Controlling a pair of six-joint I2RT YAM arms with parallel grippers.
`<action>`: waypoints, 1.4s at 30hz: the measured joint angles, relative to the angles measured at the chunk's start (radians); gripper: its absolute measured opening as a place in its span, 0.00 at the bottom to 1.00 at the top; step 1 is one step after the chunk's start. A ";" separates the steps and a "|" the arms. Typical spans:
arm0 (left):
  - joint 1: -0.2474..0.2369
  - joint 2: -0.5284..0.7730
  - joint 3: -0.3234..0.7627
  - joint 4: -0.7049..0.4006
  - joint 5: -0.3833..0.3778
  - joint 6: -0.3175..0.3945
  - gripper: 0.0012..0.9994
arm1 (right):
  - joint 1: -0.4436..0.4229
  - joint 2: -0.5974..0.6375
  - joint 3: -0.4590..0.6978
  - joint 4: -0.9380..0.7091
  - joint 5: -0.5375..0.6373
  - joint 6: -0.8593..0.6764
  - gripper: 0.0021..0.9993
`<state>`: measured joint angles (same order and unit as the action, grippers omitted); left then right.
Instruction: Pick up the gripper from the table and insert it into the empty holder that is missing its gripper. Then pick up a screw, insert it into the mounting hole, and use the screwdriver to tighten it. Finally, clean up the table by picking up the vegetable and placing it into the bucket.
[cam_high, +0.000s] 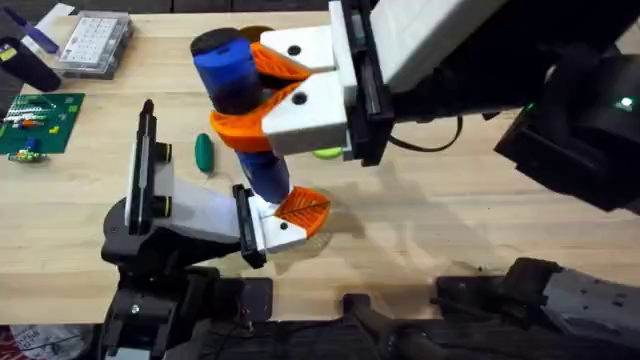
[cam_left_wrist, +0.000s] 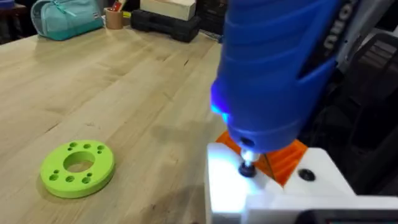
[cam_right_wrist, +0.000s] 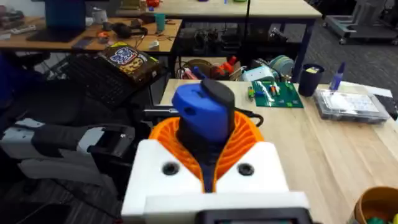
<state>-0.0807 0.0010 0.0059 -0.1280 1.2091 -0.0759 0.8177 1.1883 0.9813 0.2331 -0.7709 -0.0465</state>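
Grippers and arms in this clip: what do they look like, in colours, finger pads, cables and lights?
The right gripper has blocky white fingers with orange ribbed pads and dark round screw holes on the white faces. Its wrist body is white with black trim, and a thin black cable runs back to a black arm showing green lights. The left gripper matches it: white fingers, an orange ribbed pad, and a black arm and base.

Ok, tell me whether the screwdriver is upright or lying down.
Upright. The right claw holds the screwdriver bit-down; the left wrist view shows its tip on the white part, with a blue light glowing on its body.
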 joint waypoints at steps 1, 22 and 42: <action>0.000 0.000 0.000 0.000 0.000 0.000 0.01 | 0.000 0.000 0.000 -0.002 0.000 -0.001 0.05; 0.001 0.000 0.000 0.004 -0.014 0.005 0.01 | 0.003 0.051 -0.012 0.163 -0.017 0.052 0.05; 0.001 0.000 0.000 0.004 -0.017 0.005 0.01 | -0.043 0.051 0.144 0.117 -0.015 0.006 0.05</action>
<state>-0.0799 0.0006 0.0059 -0.1241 1.1923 -0.0704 0.7745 1.2388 1.1252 0.3505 -0.7861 -0.0406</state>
